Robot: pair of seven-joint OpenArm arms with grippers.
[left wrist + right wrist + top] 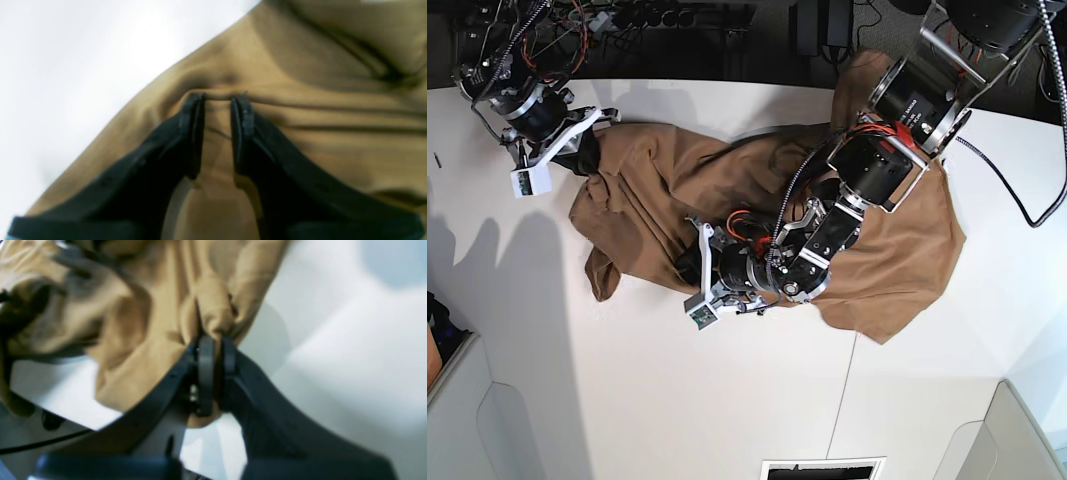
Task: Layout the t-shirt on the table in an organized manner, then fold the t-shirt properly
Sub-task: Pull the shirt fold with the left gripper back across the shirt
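The tan-brown t-shirt (667,175) lies crumpled across the back of the white table (627,400). My right gripper (587,155), at the shirt's left end, is shut on a bunched fold; in the right wrist view the gripper (215,340) pinches the t-shirt (133,323) above the table (333,356). My left gripper (695,268) reaches to the shirt's front edge near the middle. In the left wrist view the gripper (218,98) stands narrowly apart, with a ridge of the t-shirt (300,66) just beyond the tips, beside the bare table (66,66).
A thin dark seam (842,400) runs across the table at the front right. Cables and dark equipment (677,20) crowd the back edge. The left arm's body (897,130) lies over the shirt's right half. White bins stand at the front corners (457,420).
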